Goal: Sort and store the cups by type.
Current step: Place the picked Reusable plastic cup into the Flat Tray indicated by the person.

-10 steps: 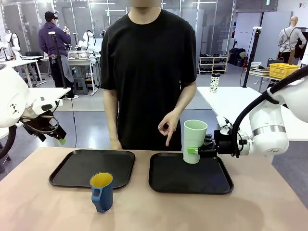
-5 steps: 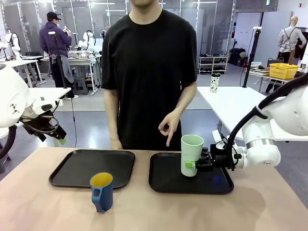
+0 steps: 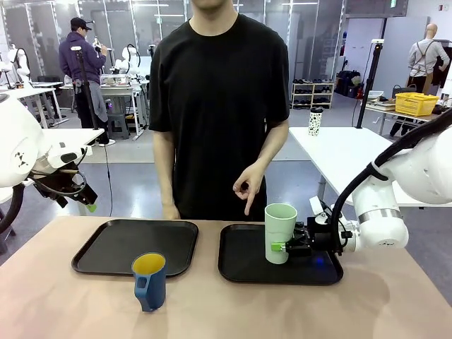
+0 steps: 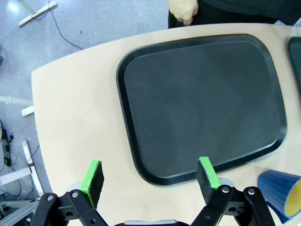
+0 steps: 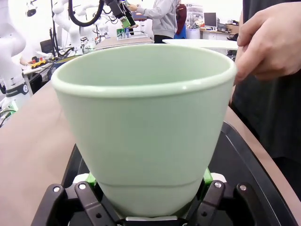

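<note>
Your right gripper [image 3: 282, 247] straddled the mint-green tumbler [image 3: 280, 229] low on its wall; whether the pads [image 5: 206, 176] pressed it or stood just clear, I couldn't tell. The tumbler stood upright on the right tray [image 3: 240, 265], likely its sorting place, beneath the person's pointing hand [image 3: 248, 187]. Your left gripper [image 4: 149, 174] hung with jaws apart near the left tray [image 4: 202, 99]; the blue mug [image 3: 149, 281] waited on the counter [image 3: 212, 311].

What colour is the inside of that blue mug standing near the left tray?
Yellow. The blue mug shows its inside best in the front view.
</note>
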Tool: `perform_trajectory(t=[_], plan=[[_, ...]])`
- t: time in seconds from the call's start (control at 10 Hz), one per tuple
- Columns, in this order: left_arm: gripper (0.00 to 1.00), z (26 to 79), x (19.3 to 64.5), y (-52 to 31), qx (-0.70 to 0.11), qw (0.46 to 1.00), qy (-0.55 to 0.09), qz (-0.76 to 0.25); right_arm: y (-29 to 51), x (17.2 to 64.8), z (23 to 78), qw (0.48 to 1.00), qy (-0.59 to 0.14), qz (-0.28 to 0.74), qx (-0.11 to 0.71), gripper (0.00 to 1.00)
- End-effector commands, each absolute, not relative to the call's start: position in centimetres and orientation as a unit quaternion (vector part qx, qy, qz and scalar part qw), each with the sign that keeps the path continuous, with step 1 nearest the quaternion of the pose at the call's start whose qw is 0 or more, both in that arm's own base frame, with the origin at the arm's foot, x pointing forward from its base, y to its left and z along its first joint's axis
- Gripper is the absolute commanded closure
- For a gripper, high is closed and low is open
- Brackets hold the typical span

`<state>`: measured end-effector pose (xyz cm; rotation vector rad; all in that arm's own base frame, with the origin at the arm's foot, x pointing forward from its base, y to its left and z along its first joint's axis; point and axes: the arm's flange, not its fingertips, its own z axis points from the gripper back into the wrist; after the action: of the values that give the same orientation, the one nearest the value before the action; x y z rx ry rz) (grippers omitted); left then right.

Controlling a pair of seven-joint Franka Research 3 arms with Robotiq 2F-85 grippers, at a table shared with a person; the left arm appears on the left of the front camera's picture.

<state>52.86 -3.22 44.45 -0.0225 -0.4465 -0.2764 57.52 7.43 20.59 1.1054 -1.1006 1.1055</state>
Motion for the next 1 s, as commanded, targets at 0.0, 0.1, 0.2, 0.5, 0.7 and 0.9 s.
perform_trajectory(t=[0.0, 0.1, 0.2, 0.5, 0.7, 0.9], plan=[[0.00, 44.6, 52.8, -3.0, -0.014, 0.966, -0.222, -0.135, 7.5, 58.0, 20.3, 0.579, -0.479, 0.466, 0.467, 0.00], [0.00, 44.6, 52.8, -3.0, -0.014, 0.966, -0.222, -0.135, 7.3, 58.0, 20.3, 0.578, -0.477, 0.468, 0.468, 0.00], [0.00, 44.6, 52.8, -3.0, -0.014, 0.966, -0.222, -0.135, 7.2, 57.9, 20.4, 0.581, -0.475, 0.470, 0.465, 0.00], [0.00, 44.6, 52.8, -3.0, -0.014, 0.966, -0.222, -0.135, 6.0, 58.0, 20.8, 0.607, -0.447, 0.464, 0.465, 0.00], [0.00, 44.6, 52.8, -3.0, -0.014, 0.966, -0.222, -0.135, 4.5, 58.0, 21.4, 0.617, -0.436, 0.460, 0.466, 0.00], [0.00, 44.6, 52.8, -3.0, -0.014, 0.966, -0.222, -0.135, 2.5, 57.9, 22.1, 0.634, -0.426, 0.456, 0.456, 0.00]])
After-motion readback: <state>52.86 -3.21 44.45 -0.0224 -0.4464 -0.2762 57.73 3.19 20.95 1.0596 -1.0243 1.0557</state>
